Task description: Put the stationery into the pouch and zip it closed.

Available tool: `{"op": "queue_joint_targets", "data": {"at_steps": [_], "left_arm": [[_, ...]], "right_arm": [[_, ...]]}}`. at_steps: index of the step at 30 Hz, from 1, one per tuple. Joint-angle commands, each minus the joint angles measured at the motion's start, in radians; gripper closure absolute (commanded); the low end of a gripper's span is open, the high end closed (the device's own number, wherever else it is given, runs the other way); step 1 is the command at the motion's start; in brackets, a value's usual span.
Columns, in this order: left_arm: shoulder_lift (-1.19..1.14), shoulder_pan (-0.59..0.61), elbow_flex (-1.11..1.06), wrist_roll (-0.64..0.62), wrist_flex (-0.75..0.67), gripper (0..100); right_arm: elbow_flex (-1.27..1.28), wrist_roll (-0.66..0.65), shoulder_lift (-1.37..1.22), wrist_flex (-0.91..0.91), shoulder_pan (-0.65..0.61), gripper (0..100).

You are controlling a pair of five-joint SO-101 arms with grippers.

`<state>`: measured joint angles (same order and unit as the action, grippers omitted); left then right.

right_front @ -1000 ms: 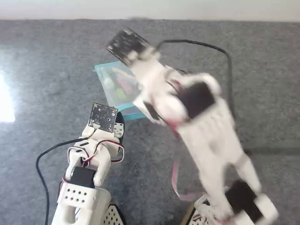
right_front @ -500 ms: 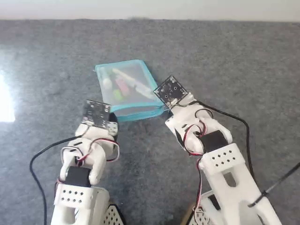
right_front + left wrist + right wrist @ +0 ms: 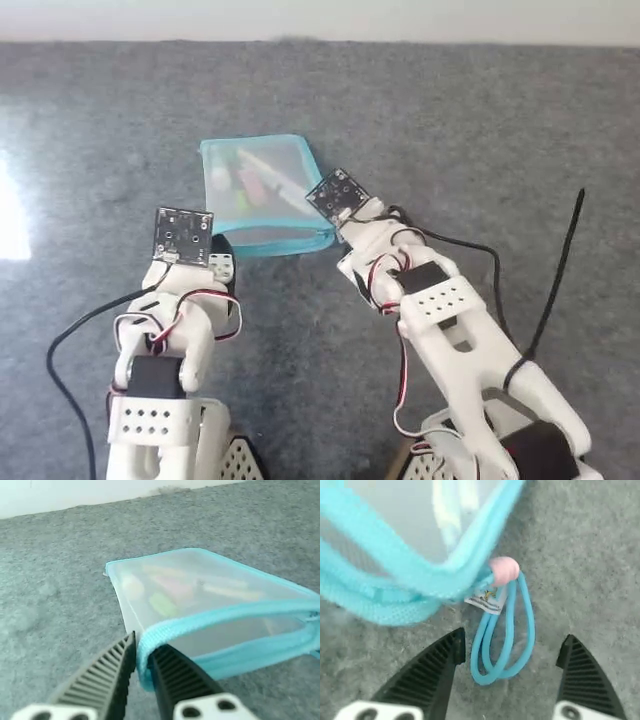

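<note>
The left gripper [image 3: 142, 652] pinches the corner of the blue pouch [image 3: 225, 614]. The right gripper [image 3: 512, 640] is wide open over the pouch's blue loop [image 3: 509, 625].

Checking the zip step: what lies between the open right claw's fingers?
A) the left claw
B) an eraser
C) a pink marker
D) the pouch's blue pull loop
D: the blue pull loop at the corner of the pouch sits in the gap of the open right claw.
</note>
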<state>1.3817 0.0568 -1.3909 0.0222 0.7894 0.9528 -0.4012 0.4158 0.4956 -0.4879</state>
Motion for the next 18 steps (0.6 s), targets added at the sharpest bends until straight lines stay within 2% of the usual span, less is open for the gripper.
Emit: {"op": "queue_joint_targets", "data": {"at_steps": [1,9,14,18], "left_arm": [[0.006,0.008,0.071,-0.018,0.005,99],[0.006,0.002,0.07,-0.018,0.006,99],[0.005,0.0,0.068,-0.018,0.006,99],[0.005,0.0,0.067,-0.02,0.005,99]], "right_arm": [[0.008,-0.009,0.065,-0.054,-0.018,69.3],[0.081,-0.017,0.051,-0.26,-0.062,69.4],[0.08,-0.018,-0.039,-0.479,-0.061,71.2],[0.078,-0.16,-0.157,-0.585,-0.065,81.2]]}}
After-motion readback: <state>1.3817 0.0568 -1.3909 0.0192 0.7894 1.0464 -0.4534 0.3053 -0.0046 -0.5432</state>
